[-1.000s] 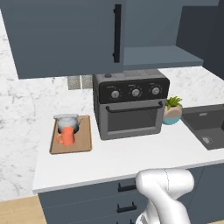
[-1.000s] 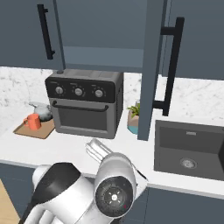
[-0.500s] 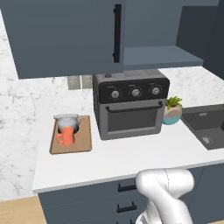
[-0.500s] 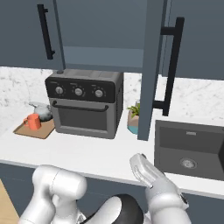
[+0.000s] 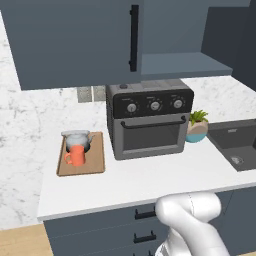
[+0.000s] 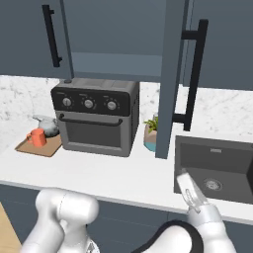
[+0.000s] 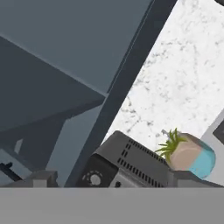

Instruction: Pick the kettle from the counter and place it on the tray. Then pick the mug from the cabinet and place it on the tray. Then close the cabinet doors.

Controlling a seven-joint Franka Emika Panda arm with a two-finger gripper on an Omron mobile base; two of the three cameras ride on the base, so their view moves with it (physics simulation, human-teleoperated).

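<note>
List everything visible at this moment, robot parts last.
kettle: one, silvery-grey, on the tray behind the mug
mug: one, orange, on the tray
tray: one, light-brown wood, on the counter left of the oven
oven: one, dark grey, three knobs, on the counter
plant pot: one, teal and tan, right of the oven
sink: one, dark, set in the counter
counter: one, white marble
cabinet doors: two, dark blue-grey, right one open
tool: one, white, over the sink's near edge
</note>
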